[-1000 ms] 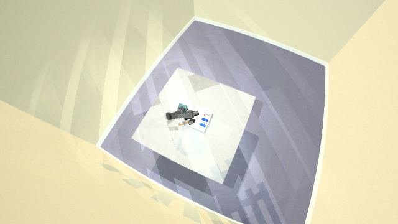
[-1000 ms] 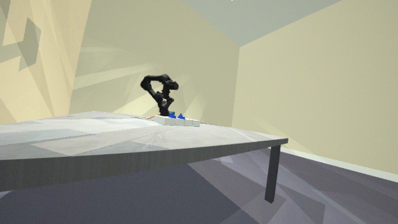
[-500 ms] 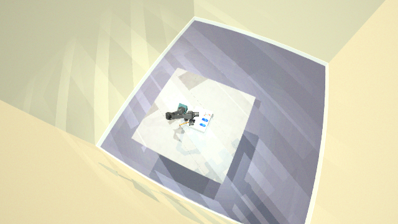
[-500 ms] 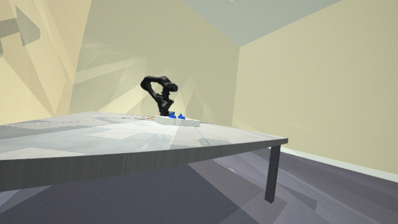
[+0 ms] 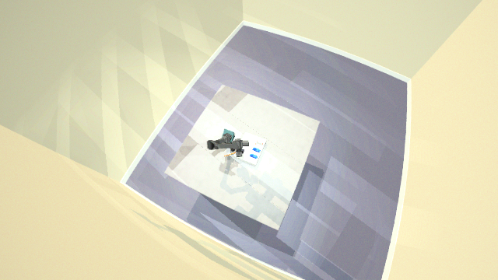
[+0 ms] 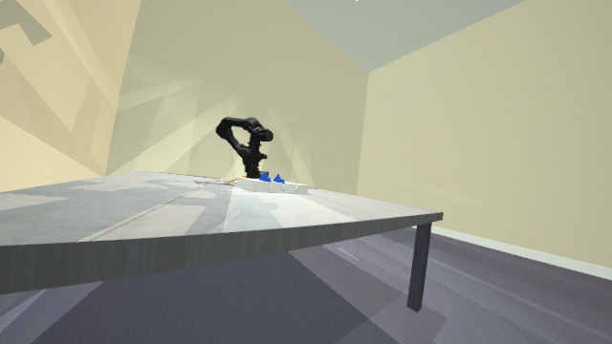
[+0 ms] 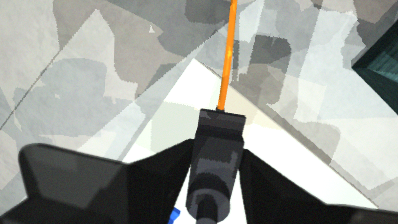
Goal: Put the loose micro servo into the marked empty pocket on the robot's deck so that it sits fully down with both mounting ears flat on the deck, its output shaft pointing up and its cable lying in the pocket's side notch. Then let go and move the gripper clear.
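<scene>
The loose micro servo (image 7: 214, 160) is a black box with its round shaft end toward the bottom of the wrist view. My gripper (image 7: 216, 149) is shut on it, one dark finger against each long side. Its orange cable (image 7: 227, 60) (image 5: 229, 155) runs away from its far end, past the deck corner. The servo is over the white deck (image 7: 170, 120) (image 5: 249, 152) (image 6: 245, 182); its height above the deck cannot be told. The marked pocket is hidden in the wrist view and too small to make out in the top and exterior views.
Two blue servos (image 5: 256, 149) (image 6: 278, 179) stand on the deck; a bit of blue (image 7: 174, 216) shows beside the left finger. A teal block (image 7: 382, 70) (image 5: 228, 133) is at the arm's base. The deck rests on the pale table (image 5: 288, 120) (image 6: 335, 212).
</scene>
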You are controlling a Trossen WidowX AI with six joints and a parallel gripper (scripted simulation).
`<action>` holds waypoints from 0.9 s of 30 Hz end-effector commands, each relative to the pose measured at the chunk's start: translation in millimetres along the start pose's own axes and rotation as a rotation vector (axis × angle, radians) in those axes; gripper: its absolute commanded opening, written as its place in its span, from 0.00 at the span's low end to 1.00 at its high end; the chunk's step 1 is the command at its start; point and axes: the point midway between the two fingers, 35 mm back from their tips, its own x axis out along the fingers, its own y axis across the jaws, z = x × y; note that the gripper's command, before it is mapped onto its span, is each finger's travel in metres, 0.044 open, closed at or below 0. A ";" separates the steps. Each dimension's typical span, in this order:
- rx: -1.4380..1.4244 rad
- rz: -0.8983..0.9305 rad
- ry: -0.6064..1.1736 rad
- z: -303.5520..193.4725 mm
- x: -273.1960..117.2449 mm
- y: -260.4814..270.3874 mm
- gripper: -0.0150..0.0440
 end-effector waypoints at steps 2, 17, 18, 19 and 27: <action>-0.004 0.003 0.001 0.0 0.1 0.5 0.41; 0.045 -0.044 0.043 0.4 -29.7 -0.7 0.25; 0.044 -0.045 0.043 -0.2 -29.7 -1.0 0.25; 0.043 -0.046 0.044 -0.4 -29.7 -1.3 0.25; 0.042 -0.047 0.046 -12.5 -29.9 4.2 0.25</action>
